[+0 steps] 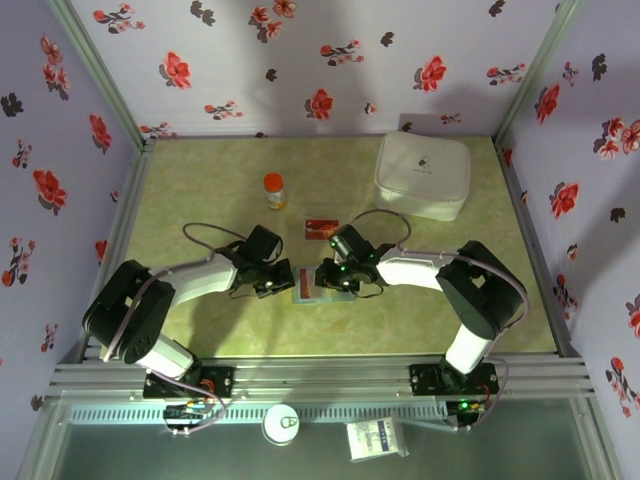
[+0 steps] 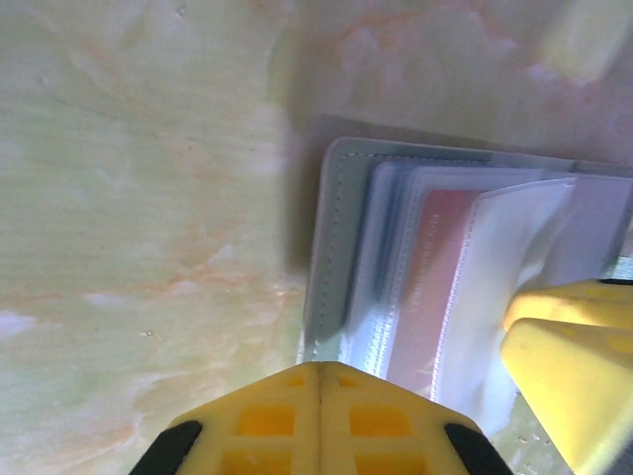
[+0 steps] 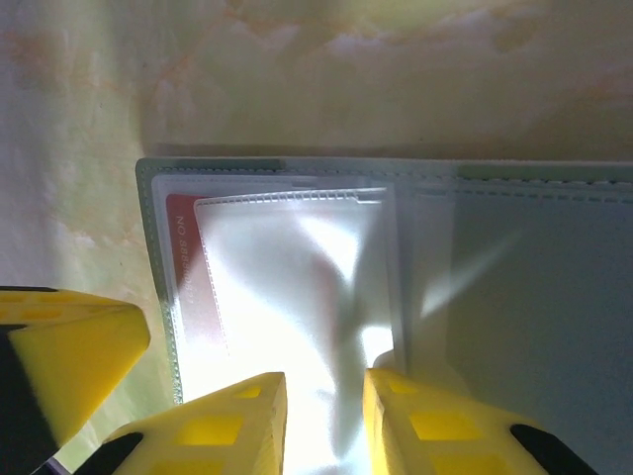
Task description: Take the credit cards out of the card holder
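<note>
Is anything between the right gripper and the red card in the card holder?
Yes. A clear plastic sleeve covers the red card inside the open card holder, just ahead of the right gripper.

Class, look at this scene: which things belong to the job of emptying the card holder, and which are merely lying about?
Belong to the job:
card holder
red card in its sleeve
loose red card
left gripper
right gripper

Lying about:
orange-capped bottle
white case
</note>
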You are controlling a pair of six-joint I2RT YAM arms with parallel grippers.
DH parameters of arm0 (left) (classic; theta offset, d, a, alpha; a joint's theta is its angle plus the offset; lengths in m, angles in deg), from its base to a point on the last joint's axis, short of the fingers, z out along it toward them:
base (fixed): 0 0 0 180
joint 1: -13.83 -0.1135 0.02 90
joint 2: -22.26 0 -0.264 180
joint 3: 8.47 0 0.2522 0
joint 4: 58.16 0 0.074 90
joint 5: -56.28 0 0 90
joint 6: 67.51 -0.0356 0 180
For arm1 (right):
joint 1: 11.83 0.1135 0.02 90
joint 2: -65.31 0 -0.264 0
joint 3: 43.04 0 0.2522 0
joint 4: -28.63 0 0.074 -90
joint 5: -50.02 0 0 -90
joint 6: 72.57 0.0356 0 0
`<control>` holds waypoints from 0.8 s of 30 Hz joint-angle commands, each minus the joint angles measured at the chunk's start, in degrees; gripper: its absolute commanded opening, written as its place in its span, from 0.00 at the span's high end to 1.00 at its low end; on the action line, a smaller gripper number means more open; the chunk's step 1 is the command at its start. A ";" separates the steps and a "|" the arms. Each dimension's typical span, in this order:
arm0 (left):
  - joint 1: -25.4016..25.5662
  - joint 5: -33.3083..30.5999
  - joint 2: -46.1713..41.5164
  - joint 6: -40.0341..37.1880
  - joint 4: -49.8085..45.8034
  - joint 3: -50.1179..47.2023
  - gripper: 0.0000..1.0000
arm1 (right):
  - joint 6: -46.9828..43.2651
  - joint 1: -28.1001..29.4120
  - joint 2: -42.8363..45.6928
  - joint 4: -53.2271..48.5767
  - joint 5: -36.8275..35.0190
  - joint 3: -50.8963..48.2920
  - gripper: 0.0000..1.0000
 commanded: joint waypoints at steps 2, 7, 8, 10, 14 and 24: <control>0.50 -0.44 -2.75 1.54 -1.06 1.67 0.96 | 1.69 -1.02 1.58 2.62 0.55 -2.44 0.73; 0.89 1.94 -2.98 3.36 1.97 1.79 0.87 | 3.22 -2.16 1.65 6.60 2.58 -4.58 0.75; 1.00 2.14 -2.81 3.73 2.65 1.75 0.86 | 3.55 -2.39 1.68 7.21 2.89 -4.92 0.75; 1.31 2.92 -1.97 4.49 4.10 1.96 0.83 | 4.17 -2.72 1.56 8.80 3.54 -5.84 0.76; 1.89 3.74 0.08 5.33 6.04 2.64 0.79 | 5.14 -3.42 1.30 11.19 4.67 -7.08 0.77; 3.31 5.24 5.44 6.51 9.12 4.74 0.75 | 6.64 -4.56 1.56 14.89 6.26 -9.47 0.79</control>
